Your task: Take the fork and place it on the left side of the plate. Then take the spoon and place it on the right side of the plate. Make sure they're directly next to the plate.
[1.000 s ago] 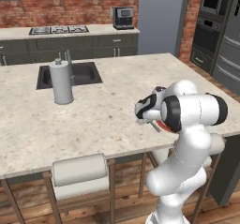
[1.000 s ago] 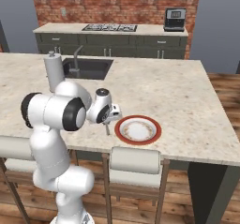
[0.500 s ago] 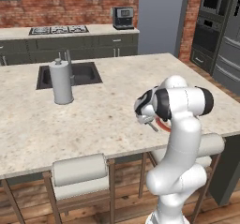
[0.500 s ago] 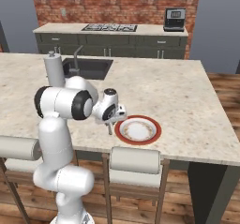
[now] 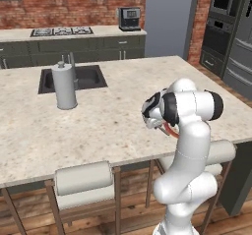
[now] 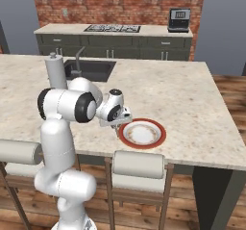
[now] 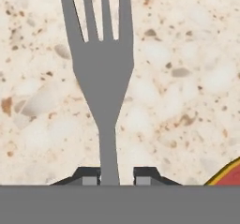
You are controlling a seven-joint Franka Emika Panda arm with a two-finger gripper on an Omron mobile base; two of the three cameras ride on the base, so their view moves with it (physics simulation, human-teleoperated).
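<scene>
The gripper [image 7: 110,177] is seen low over the counter [image 7: 187,68], its fingertips [image 7: 88,176] set just beside the fork [image 7: 104,73] handle on either side; whether they pinch it cannot be told. The tines are pointed away from the gripper. The red-rimmed plate [image 6: 142,133] is seen just beside the gripper on the counter.

Kitchen (sink [image 5: 74,77], stove [image 6: 112,28], probably oven [image 5: 218,27])

Fork [image 7: 104,73] on speckled counter [image 7: 187,68]
</scene>
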